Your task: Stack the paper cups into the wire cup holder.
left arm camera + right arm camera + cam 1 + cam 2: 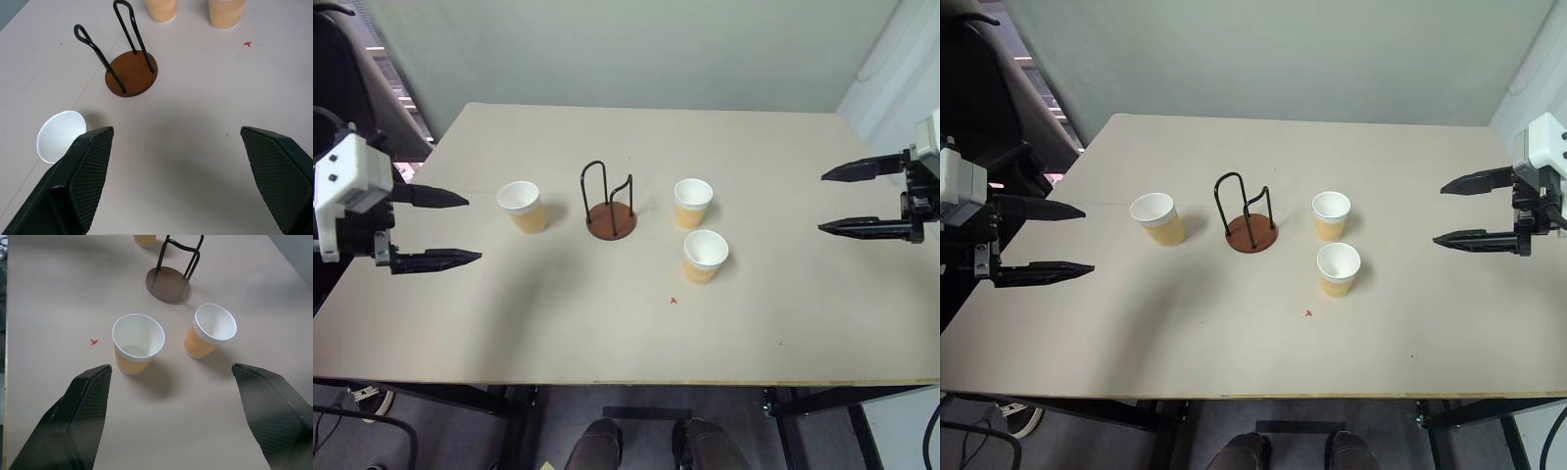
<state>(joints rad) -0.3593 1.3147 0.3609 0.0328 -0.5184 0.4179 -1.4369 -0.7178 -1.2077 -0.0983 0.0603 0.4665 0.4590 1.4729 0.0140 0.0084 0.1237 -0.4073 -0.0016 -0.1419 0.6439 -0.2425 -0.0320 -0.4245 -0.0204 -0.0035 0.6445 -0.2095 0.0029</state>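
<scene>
Fingers of both arms stand spread wide and empty, each pair hovering off a side of the desk (607,343) and pointing inward. Left gripper (450,227) hangs near the left edge; right gripper (837,201) hangs near the right edge.

Between them, mid-desk, stands the wire cup holder (610,204), upright on its brown disc, nothing in it yet. All three paper cups sit upright, mouths up, their long axes vertical. One lone cup (523,207) stands just left of the holder, straight ahead of the left fingers and close to them. Two more stand right of the holder: the farther right cup (692,203) beside the holder, and the nearer right cup (705,256) just in front of it, apart from each other.

Judging by these positions, the left arm is nearer to a cup than the right is: the lone cup lies just past its tips, between fingers and holder, so a short inward reach and a sideways grip on the wall would take it.
</scene>
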